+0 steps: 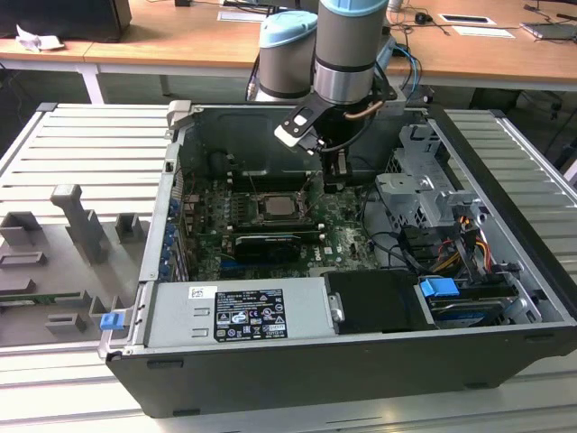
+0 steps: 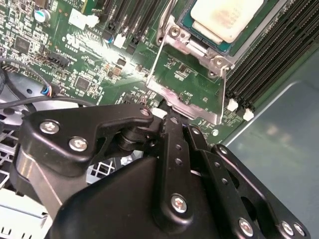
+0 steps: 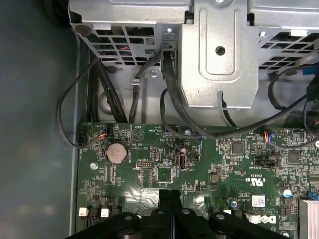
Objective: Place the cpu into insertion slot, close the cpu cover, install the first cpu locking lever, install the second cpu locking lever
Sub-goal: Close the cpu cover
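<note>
The claw [image 2: 167, 115], fingers together, sits at the open cpu cover [image 2: 194, 108]

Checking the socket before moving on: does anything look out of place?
Nothing looks damaged. The cpu cover stands swung open, tilted up off the cpu, with the gripper at its free edge.

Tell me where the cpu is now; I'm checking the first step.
In the second wrist view the cpu lies seated in the insertion slot, beside the black memory slots.
</note>
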Available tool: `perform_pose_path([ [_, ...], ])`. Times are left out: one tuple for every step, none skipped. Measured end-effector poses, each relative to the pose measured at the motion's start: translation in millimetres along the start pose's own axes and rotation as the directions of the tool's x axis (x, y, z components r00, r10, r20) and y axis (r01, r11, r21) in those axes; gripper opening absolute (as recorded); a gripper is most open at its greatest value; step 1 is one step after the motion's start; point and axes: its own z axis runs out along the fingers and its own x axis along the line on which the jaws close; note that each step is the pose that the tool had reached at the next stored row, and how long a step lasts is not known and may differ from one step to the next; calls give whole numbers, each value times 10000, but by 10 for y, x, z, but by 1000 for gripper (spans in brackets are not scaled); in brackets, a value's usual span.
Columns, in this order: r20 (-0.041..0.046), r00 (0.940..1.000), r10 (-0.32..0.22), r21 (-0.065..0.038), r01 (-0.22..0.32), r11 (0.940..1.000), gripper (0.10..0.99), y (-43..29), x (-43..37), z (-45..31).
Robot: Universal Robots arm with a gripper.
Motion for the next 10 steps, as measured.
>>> perform_pose_path([
  [0, 10000, 0, 0, 0, 10000, 106, -3, 0, 0],
  [0, 10000, 0, 0, 0, 10000, 106, -6, 0, 0],
  [0, 10000, 0, -1, 0, 10000, 106, -11, 0, -1],
  [0, 10000, 0, -1, 0, 10000, 106, -24, 1, -1],
  [1, 10000, 0, -1, 0, 10000, 106, -47, 1, -3],
  [0, 10000, 0, -1, 0, 10000, 106, -61, 2, -4],
  [0, 10000, 1, 0, -1, 10000, 106, -74, 2, -4],
  [0, 10000, -1, 0, 1, 10000, 106, -96, 2, -6],
  [0, 10000, -2, 0, 2, 10000, 106, -116, 3, -7],
  [0, 10000, 0, 0, 0, 10000, 106, -159, 4, -9],
])
